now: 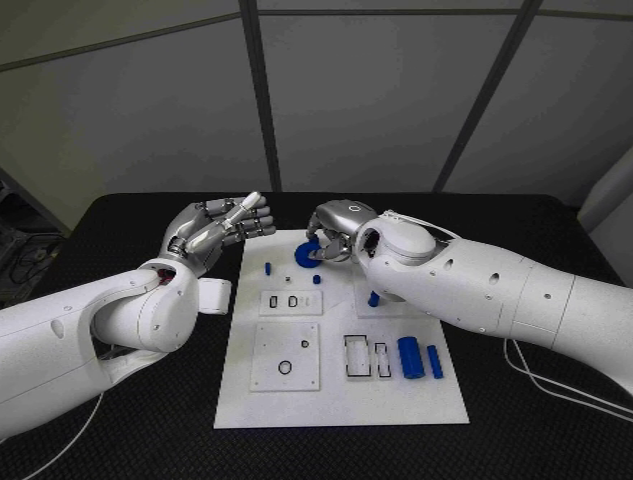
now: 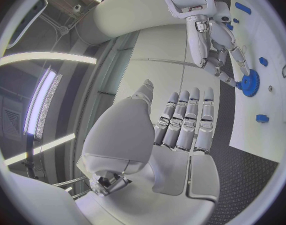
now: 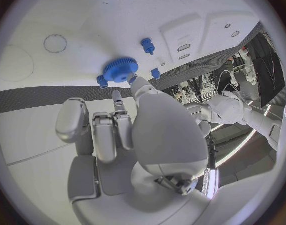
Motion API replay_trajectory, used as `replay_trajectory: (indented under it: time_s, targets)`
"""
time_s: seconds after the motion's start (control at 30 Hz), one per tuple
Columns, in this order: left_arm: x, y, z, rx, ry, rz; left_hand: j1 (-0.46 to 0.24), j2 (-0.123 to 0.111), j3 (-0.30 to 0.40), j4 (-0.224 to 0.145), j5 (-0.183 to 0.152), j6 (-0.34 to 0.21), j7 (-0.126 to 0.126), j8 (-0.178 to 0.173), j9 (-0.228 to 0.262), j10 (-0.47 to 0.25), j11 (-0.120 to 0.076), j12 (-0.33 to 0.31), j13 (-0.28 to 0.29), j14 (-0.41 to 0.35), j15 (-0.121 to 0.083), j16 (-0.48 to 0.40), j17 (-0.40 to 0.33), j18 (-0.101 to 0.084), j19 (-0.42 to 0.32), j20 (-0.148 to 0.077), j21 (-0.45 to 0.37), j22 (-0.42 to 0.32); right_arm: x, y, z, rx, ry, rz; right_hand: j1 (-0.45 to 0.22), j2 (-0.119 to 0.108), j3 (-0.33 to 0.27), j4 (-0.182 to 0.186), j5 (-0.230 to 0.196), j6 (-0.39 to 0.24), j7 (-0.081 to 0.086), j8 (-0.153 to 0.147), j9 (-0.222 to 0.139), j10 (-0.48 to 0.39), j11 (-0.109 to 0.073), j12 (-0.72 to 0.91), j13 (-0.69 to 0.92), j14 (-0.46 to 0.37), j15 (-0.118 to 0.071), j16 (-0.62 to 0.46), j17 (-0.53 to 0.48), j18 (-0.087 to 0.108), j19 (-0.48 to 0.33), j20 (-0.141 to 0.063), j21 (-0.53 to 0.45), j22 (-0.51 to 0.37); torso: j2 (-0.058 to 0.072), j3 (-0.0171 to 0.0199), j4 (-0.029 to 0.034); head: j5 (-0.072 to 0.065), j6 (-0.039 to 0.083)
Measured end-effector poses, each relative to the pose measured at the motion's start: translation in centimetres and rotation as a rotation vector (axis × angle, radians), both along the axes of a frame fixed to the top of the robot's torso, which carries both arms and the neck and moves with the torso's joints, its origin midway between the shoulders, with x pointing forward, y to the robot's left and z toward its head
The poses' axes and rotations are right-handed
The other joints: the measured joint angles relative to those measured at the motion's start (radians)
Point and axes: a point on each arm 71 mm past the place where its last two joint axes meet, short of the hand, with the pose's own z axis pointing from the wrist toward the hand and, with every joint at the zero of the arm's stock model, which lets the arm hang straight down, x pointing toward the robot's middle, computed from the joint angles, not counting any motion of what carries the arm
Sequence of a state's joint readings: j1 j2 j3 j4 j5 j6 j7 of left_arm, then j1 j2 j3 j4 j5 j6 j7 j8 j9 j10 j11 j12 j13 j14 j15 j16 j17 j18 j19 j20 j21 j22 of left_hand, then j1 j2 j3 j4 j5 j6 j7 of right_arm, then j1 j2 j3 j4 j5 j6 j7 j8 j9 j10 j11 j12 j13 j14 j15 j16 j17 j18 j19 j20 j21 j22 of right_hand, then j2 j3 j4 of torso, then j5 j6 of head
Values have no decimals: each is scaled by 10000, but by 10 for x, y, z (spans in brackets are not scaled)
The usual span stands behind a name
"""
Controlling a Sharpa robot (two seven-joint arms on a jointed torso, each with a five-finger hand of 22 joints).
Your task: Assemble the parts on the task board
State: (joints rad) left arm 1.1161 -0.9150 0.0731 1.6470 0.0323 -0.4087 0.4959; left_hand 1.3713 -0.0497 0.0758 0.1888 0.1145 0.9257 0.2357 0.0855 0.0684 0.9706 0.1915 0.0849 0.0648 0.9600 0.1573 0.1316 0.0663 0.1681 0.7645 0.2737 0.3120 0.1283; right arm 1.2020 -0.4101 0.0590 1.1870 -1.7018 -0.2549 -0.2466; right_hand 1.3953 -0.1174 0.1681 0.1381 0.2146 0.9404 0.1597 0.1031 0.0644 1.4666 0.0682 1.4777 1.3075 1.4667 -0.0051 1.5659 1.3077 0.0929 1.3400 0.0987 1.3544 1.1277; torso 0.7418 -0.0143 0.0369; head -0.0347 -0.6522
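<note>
One blue gear point(image 1: 306, 254) sits at the task board point(image 1: 339, 400) upper middle, pinched by the right hand point(image 1: 334, 230); two blue cylinders point(image 1: 410, 357) lie lower right; left hand point(image 1: 218, 228) hovers empty, fingers straight together.

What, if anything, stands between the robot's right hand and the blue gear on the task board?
Nothing visible. The right hand already has its fingertips at the blue gear, which lies on the task board; the left hand hovers apart.

Your robot's two arms point(image 1: 71, 345) wear smooth white shells with small round screw holes. Each hand point(image 1: 218, 228) is silver metal with segmented grey fingers point(image 2: 186, 120). Thin white cables point(image 1: 569, 385) trail from the right arm.
</note>
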Motion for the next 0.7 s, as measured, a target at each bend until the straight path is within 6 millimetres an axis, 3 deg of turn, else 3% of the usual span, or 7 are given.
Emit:
replay_trajectory:
  time_s: [0.23, 0.5, 0.7]
  targets:
    - [0, 0, 0, 1, 5, -3, 0, 0, 0, 0, 0, 0, 0, 0, 0, 0, 0, 0, 0, 0, 0, 0, 0, 1, 0, 0, 0, -8, 1, 0, -1, -90, 72, -16, -204, -205, -75, 74, -96, -484, 43, -335, 1, -35, 35, -77, 0, -36, 36, 0, 0, 1, 2, 66, 0, -30, -1, 0, 1, 0, -6]
    - [0, 0, 0, 4, 15, -6, 0, 0, 0, 0, 0, 0, 0, 0, 0, 0, 0, 0, 0, 0, 0, 0, 0, 0, 0, 0, 0, -10, 1, 0, -3, -224, 235, -13, -498, -202, -138, 361, -115, -382, 34, -338, 59, 1, 70, -77, 0, 0, 71, 0, -1, 0, 2, 66, 0, -30, -1, 0, 1, 0, -5]
    - [0, 0, 0, 3, 23, -19, 0, 0, 0, 0, 0, 0, 0, 0, 0, 0, 0, 0, 0, 0, 0, 0, 0, 1, 0, 0, 0, -9, -1, -8, -2, -66, 227, -19, -613, -164, -78, 488, 307, -175, 26, -227, 88, 1, 70, 4, 0, 0, 71, 0, -2, 0, 2, 65, 0, 9, -2, 3, 1, -4, 11]
